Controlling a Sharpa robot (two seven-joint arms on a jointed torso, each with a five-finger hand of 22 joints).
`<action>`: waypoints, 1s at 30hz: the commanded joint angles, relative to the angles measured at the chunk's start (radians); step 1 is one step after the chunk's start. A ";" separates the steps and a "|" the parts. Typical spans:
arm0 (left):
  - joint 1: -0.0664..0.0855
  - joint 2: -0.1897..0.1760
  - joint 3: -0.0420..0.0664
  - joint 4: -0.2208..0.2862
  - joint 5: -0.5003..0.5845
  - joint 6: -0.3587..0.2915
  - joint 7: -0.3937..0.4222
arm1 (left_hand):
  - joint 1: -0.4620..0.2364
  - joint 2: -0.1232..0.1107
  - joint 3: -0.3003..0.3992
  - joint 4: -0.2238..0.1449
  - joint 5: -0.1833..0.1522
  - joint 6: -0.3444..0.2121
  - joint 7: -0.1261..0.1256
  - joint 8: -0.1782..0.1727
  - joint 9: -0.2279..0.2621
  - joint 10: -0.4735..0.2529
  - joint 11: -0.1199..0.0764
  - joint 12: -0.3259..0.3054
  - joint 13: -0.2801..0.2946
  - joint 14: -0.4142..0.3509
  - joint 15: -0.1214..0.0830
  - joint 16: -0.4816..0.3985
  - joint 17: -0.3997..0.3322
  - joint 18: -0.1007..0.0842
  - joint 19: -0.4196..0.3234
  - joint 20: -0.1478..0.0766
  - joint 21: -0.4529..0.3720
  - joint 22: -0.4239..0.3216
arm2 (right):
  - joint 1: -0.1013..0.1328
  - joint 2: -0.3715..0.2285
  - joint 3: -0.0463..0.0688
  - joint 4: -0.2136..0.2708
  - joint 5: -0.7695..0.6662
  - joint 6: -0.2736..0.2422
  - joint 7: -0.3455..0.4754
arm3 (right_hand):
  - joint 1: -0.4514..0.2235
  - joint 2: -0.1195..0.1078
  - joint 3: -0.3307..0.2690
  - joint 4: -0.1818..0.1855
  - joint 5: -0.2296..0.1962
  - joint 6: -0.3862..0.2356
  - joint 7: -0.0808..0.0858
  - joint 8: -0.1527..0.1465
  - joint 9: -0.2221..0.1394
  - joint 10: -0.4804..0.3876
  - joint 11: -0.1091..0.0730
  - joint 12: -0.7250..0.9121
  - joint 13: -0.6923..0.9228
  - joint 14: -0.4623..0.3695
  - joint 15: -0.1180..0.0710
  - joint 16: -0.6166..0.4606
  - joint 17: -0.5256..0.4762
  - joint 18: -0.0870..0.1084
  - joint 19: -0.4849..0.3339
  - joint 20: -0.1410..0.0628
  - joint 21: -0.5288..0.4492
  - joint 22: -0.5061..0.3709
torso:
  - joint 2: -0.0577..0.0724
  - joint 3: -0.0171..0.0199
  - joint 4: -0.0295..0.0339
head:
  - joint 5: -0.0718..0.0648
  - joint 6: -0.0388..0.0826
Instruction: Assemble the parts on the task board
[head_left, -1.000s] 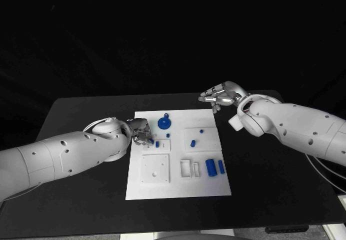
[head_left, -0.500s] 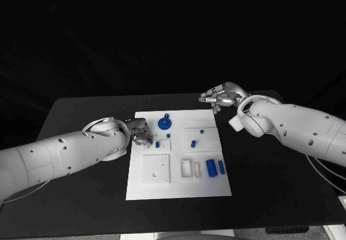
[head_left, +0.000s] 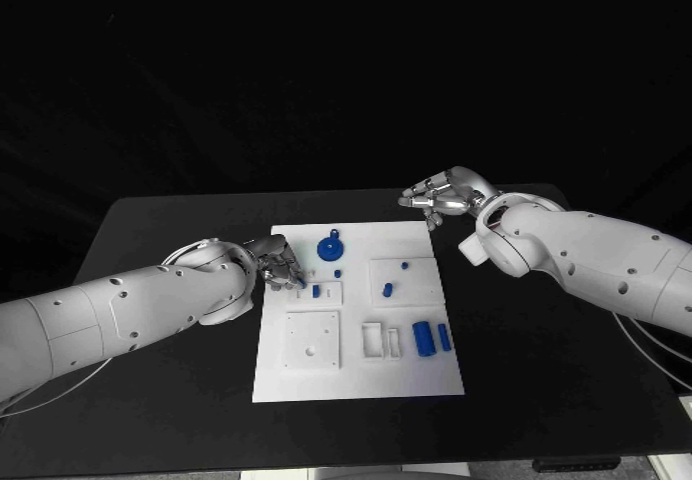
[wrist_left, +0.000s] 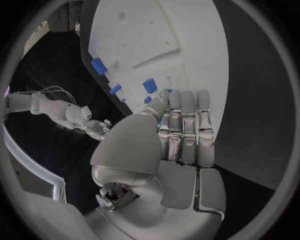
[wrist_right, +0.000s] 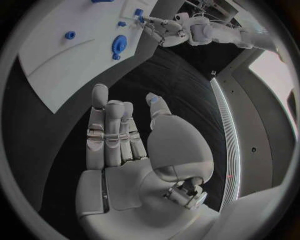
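Note:
The white task board (head_left: 361, 355) lies mid-table. On it are a round blue part with a tab (head_left: 330, 245), a small blue peg (head_left: 316, 291) standing in a square plate, three more small pegs (head_left: 385, 288) and a big blue cylinder (head_left: 423, 336). My left hand (head_left: 277, 267) hovers at the board's left edge, just beside the standing peg; its fingers (wrist_left: 185, 125) are curled and closed on another small blue peg. My right hand (head_left: 444, 192) hangs past the board's far right corner, fingers (wrist_right: 112, 135) extended and empty. The round part (wrist_right: 119, 44) also shows from the right wrist.
Raised white fixtures (head_left: 310, 337) and slotted blocks (head_left: 372, 338) stand on the board's near half. Bare black table (head_left: 159, 230) surrounds the board on all sides. Its front edge (head_left: 346, 467) runs close to me.
My left hand has turned a little, still beside the standing peg. The right hand and the parts have stayed in place.

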 joint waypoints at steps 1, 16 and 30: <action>0.000 -0.005 0.001 0.005 0.078 -0.044 0.039 | -0.006 -0.002 0.000 0.008 -0.003 0.035 -0.015 -0.001 0.011 0.007 -0.001 0.020 0.014 0.003 -0.003 0.022 0.012 0.010 0.012 -0.003 -0.004 0.004 | -0.001 0.001 0.000 0.001 0.000 0.015 0.006 | -0.009 0.003 0.006 -0.002 0.003 -0.004 -0.001 -0.003 -0.001 -0.003 0.004 0.003 0.001 -0.004 0.001 0.004 0.000 -0.002 0.001 0.001 -0.006 0.001 | 0.000 0.0005 -0.0004 | 0.000 0.001; 0.000 -0.021 0.001 0.012 0.163 -0.053 0.050 | -0.011 -0.012 -0.001 0.017 -0.004 0.045 -0.023 -0.001 0.036 0.008 -0.008 0.055 0.036 0.005 -0.010 0.058 0.022 0.006 0.028 -0.011 -0.005 0.024 | -0.001 0.001 0.000 0.002 0.000 0.017 0.006 | -0.009 0.003 0.006 -0.002 0.003 -0.004 -0.001 -0.003 -0.001 -0.003 0.004 0.003 0.001 -0.004 0.001 0.004 0.000 -0.002 0.001 0.001 -0.006 0.001 | 0.000 0.0009 -0.0008 | 0.002 0.006; 0.000 -0.043 0.006 0.036 0.363 -0.090 0.136 | -0.011 -0.002 0.013 0.013 -0.007 0.044 -0.022 -0.002 0.061 0.005 -0.008 0.057 0.037 0.003 -0.010 0.058 0.018 0.007 0.025 -0.011 -0.005 0.034 | -0.001 0.000 0.000 0.014 -0.026 0.012 0.009 | 0.002 0.008 0.014 -0.013 -0.001 -0.001 -0.001 -0.003 -0.001 -0.003 0.003 0.002 0.001 -0.003 0.000 0.004 -0.001 -0.002 0.001 0.000 -0.006 0.002 | 0.000 0.0011 0.0002 | 0.004 0.015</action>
